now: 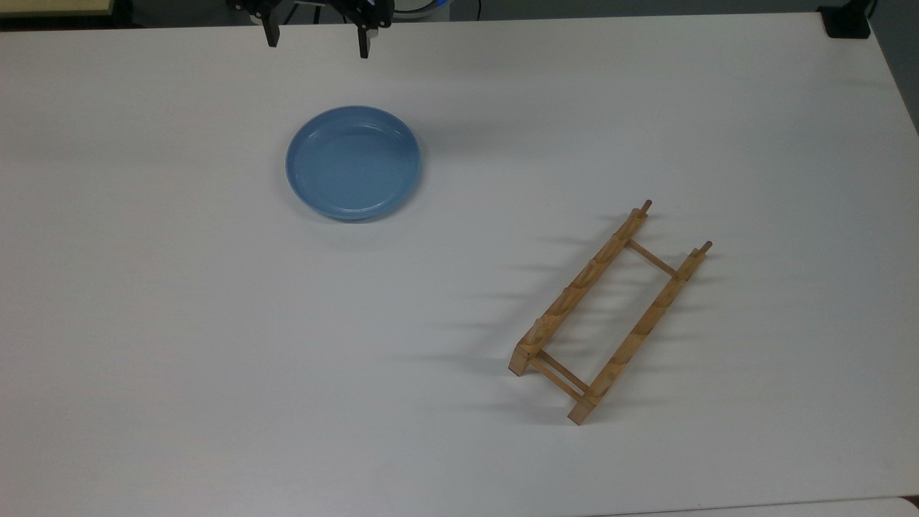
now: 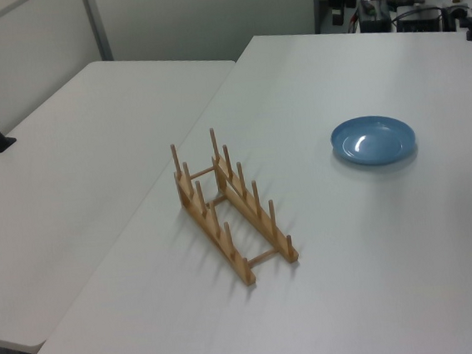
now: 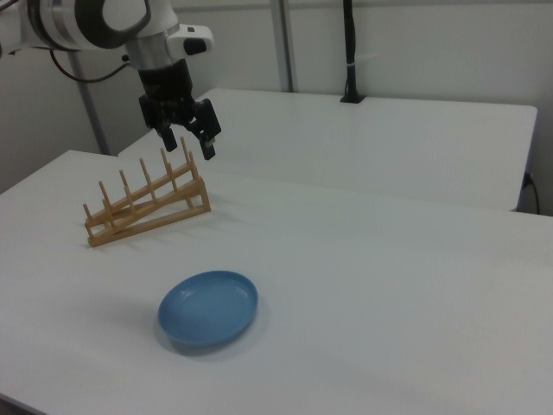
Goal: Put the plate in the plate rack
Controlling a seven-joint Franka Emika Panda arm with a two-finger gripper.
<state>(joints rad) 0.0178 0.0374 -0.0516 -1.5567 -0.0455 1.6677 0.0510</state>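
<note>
— Plate (image 1: pixel 353 163) first! Where is it?

— It lies flat on the white table (image 1: pixel 179 345), right side up. In the top view it sits at about 11 o'clock from the middle of the table. Nothing touches it.

— And the plate rack (image 1: pixel 610 312)?

— It stands on the same table, well apart from the plate. In the top view it is at about 4 o'clock from the plate. Its pegs (image 2: pixel 213 143) point up, and no slot has anything in it.

— Where are you?

— My gripper (image 1: pixel 318 39) hangs in the air, at about 12 o'clock from the plate in the top view, by the table's far edge.

— What are your fingers (image 3: pixel 208 143) doing?

— They are spread wide apart. I hold nothing at all.
</note>
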